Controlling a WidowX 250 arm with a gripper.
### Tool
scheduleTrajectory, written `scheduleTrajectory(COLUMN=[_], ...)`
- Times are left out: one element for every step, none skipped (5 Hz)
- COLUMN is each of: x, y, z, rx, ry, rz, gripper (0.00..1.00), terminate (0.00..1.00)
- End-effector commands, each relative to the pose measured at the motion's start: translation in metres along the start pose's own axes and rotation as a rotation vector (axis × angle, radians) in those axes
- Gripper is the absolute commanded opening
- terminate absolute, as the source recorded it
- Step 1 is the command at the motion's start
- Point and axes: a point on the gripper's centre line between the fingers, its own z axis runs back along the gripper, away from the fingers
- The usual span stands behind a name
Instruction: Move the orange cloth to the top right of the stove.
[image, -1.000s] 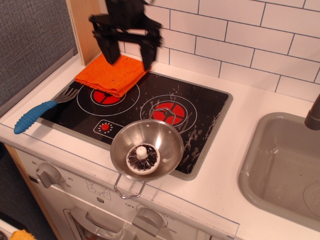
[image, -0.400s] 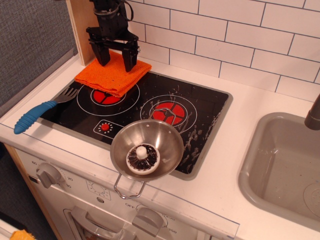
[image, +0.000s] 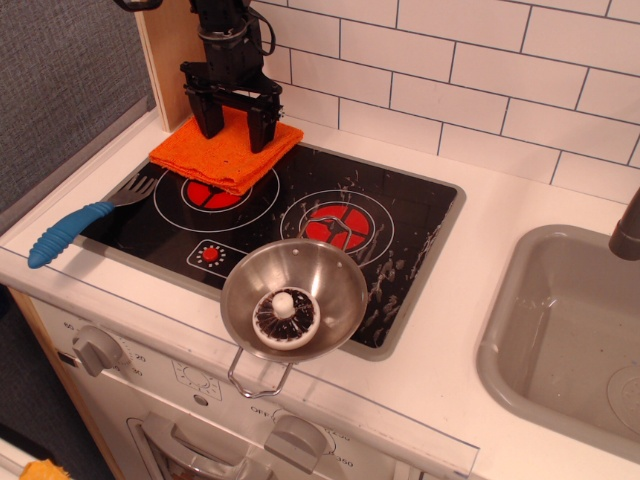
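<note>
Gripper (image: 235, 128) over orange cloth (image: 222, 152), fingers spread (tips at fabric); cloth on stove (image: 400, 215) top-left corner.

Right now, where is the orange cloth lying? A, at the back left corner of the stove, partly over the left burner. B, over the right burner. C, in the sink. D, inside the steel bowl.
A: the orange cloth lies at the stove's back left corner, overlapping the left burner, with the open gripper straddling its far part.
</note>
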Motion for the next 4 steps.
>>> scheduleTrajectory(x=[0.007,0.015,0.02,0.018], y=[-0.08,-0.123,-0.161,-0.193], z=[0.018,0.022,0.017,0.017], rx=[-0.013,-0.006,0.047,0.085], ry=[-0.037,-0.052,-0.043,-0.039], rz=[0.039,0.025,0.021,-0.033], gripper=[1.0,1.0,1.0,1.0], terminate=[0.0,0.0,0.0,0.0])
